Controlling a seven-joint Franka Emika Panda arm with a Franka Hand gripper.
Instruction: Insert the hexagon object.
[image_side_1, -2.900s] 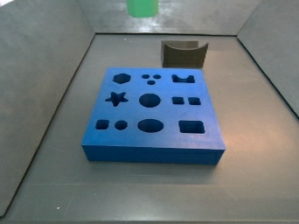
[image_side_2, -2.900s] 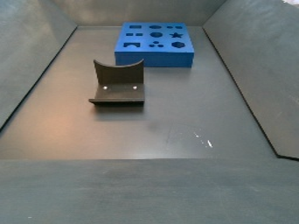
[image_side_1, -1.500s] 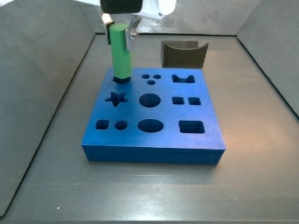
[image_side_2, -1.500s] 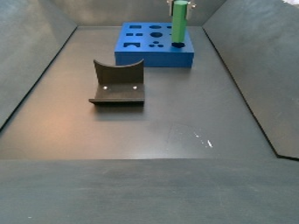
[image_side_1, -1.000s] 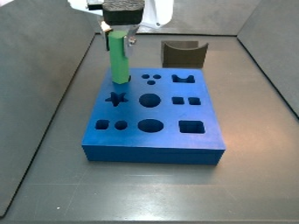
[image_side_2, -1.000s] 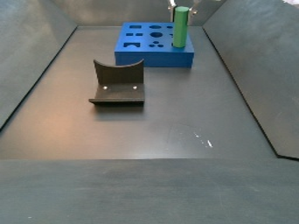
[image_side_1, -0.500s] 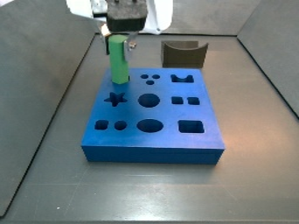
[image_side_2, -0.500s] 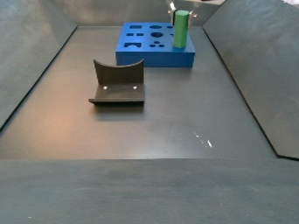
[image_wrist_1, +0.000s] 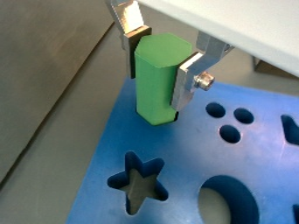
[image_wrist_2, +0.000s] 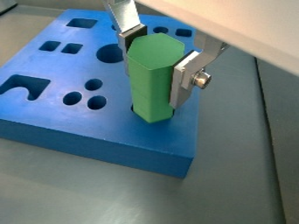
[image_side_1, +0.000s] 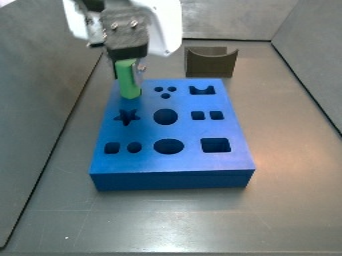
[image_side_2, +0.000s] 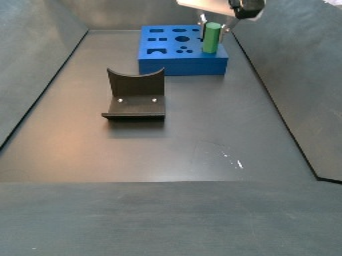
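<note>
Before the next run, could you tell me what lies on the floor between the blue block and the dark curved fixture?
Nothing: in a side view the floor between the blue block and the fixture is bare. The gripper holds the hexagon object partly in its hole in the block.

The pincer (image_wrist_1: 158, 54) points straight down over a corner of the blue block, its two flat silver fingers (image_wrist_2: 184, 77) closed on the upright green hexagon object (image_wrist_2: 151, 79).

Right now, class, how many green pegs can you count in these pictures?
1. The hexagon object stands upright, clamped in the gripper and partly in the blue block, next to its star hole. No second is hidden behind the gripper.
</note>
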